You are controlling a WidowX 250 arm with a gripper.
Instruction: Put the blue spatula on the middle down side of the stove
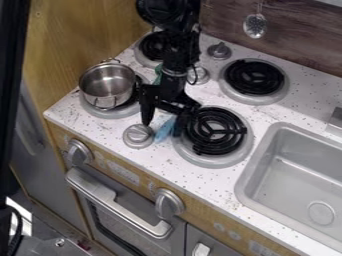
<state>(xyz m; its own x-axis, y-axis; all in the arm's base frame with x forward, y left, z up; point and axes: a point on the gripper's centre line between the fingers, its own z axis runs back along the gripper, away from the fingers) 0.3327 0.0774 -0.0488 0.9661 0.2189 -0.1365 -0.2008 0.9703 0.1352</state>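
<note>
The black gripper is hanging low over the front middle of the stove, its jaws standing apart and released, with a gap showing beside the blue spatula. The spatula is lying on the speckled white counter between the fingertips, its blue end pointing toward the front edge; whether the finger nearer the sink is touching it, one cannot tell. Just beside it, on one side, a round silver knob is sitting on the counter; on the other side the front burner nearer the sink is lying close, its black coil partly behind the gripper. Farther out, a metal pot is standing upright on the other front burner, and something green is peeking out beside the arm. Two back burners are lying behind, with two more knobs between them. The grey sink is taking up the far side of the counter, and a slotted spoon is hanging against the wooden back wall.
</note>
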